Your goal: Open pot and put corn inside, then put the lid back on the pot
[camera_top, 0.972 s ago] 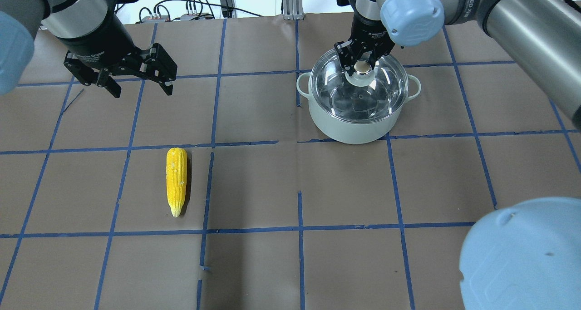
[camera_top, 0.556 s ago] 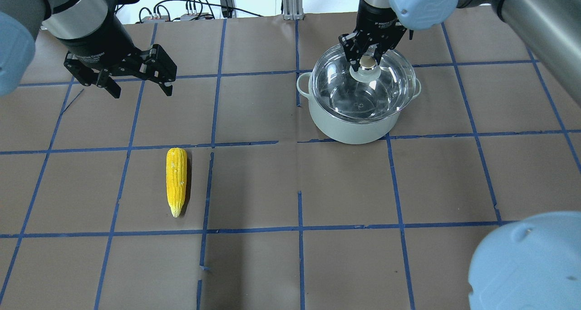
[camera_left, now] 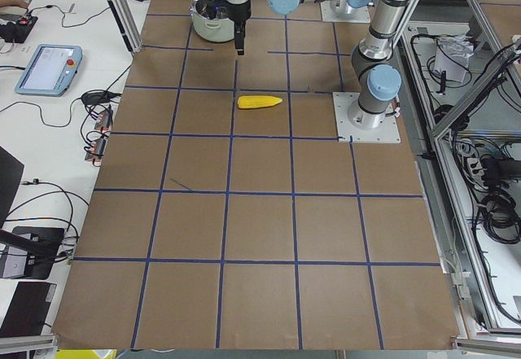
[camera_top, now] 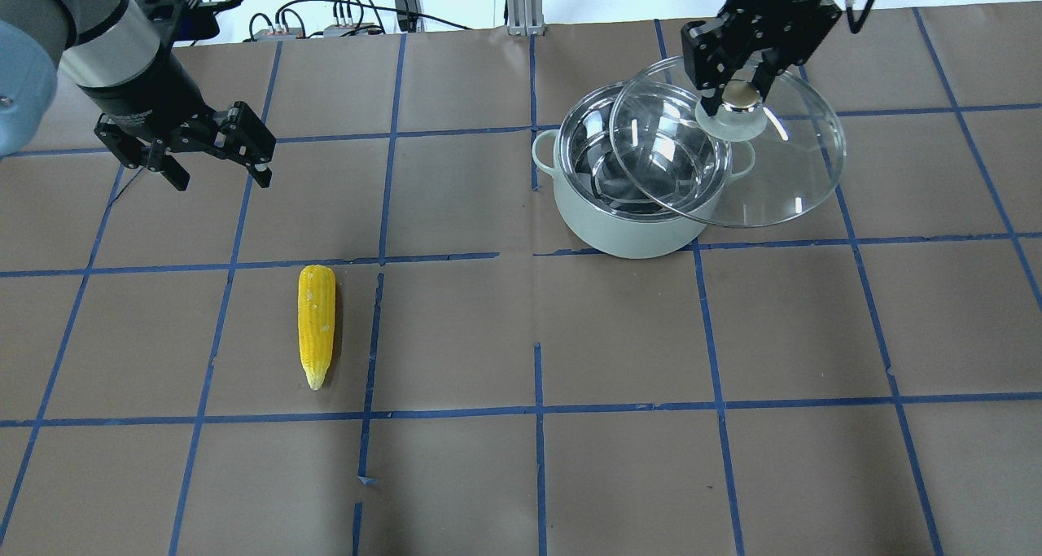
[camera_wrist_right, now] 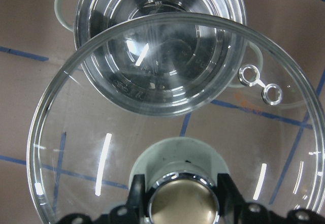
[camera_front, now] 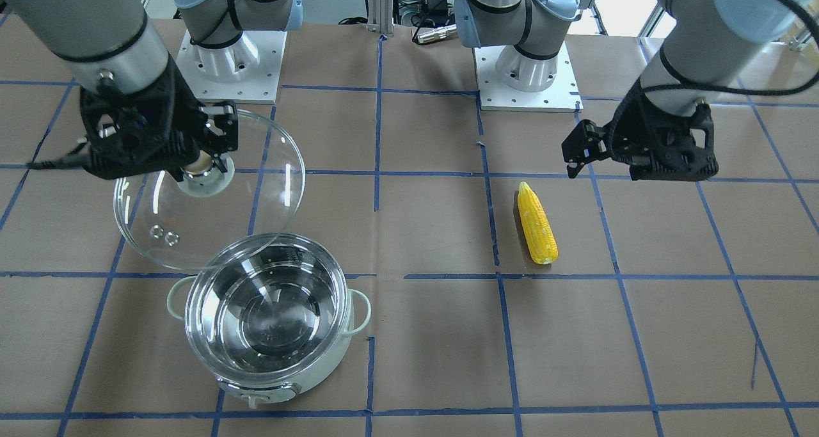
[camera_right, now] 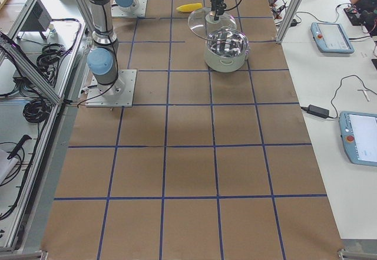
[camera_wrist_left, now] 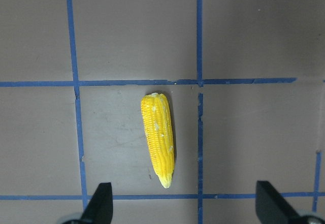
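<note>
Right fingers point(camera_top: 708, 76) are seen clamped on the knob of the lid point(camera_top: 781, 181), held aloft at upper right, partly overlapping the uncovered pot point(camera_top: 627, 234) | left fingers point(camera_top: 175, 175) are spread wide, empty, upper left | corn point(camera_top: 316, 324) is pictured lying on the tabletop point(camera_top: 619, 336), centre left.

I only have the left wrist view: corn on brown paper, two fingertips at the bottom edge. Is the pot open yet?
Observer: Yes. The right pincer holds the lid lifted clear of the pot, off toward the robot's right.
Operator: Anything inside the pot?
Observer: No, it's empty, just bare shiny steel.
Operator: And my arm, relative to the pot?
Observer: The left pincer is open and empty, hovering well to the pot's left, on the same side as the corn.
</note>
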`<control>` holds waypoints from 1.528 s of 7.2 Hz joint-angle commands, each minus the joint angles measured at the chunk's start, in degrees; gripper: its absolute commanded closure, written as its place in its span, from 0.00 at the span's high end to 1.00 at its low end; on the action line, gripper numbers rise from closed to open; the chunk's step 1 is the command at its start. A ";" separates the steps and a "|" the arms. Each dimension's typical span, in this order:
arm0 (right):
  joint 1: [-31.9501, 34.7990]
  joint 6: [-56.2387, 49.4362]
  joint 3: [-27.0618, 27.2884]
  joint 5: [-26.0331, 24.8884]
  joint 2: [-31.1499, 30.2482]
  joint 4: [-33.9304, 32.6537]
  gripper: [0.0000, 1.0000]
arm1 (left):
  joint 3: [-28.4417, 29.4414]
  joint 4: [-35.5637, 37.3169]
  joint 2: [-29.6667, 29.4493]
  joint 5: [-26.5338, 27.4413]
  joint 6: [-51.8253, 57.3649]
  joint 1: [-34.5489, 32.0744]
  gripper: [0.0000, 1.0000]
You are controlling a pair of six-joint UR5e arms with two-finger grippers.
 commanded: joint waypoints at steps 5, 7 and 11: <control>-1.69 -0.19 11.31 -0.28 -10.08 -1.70 0.34 | -22.66 28.96 -5.67 -0.14 0.43 1.26 1.00; -1.52 0.08 11.40 -0.37 -10.08 -1.70 0.36 | -24.37 31.83 -9.60 -4.84 -5.60 1.35 1.00; -1.78 -0.28 11.49 -0.46 -9.99 -1.70 0.37 | -24.55 32.63 -12.08 1.66 -5.72 0.74 0.58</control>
